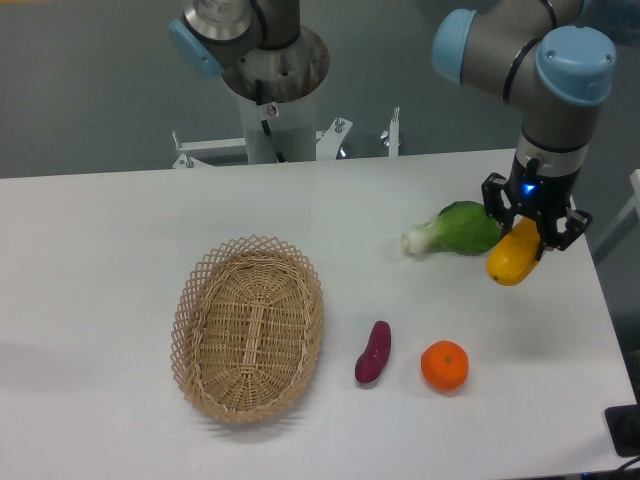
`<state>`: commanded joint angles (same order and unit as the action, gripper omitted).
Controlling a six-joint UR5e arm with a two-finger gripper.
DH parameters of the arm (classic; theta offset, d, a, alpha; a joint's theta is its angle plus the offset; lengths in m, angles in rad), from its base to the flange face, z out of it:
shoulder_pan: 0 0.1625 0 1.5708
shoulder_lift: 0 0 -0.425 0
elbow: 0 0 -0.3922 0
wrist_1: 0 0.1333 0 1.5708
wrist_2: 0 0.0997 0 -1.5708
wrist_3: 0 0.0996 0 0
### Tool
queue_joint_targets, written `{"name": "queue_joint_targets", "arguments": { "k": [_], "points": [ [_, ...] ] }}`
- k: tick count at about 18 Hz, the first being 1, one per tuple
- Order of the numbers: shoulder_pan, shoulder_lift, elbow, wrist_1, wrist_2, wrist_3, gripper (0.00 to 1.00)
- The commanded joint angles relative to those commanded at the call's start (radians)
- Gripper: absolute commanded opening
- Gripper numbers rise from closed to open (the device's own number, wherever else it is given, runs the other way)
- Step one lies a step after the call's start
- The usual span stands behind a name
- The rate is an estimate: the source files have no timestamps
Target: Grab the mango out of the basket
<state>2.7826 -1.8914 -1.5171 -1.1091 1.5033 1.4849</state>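
The gripper (531,232) is pinching the mango (514,256) above the table (120,240), just beside the green vegetable (458,229), well apart from the basket (248,328)

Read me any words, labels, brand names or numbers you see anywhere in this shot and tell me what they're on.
No readable text anywhere.
Small red-and-white tag on the robot base: too small to read.
The mango, basket and hand carry no markings; only a blue light glows on the hand.
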Motion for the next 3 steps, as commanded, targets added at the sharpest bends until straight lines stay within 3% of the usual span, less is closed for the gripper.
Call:
{"name": "queue_joint_targets", "arguments": {
  "k": [3],
  "points": [
    [0.0, 0.0, 0.003, 0.0, 0.0, 0.0, 0.51]
  ]
}}
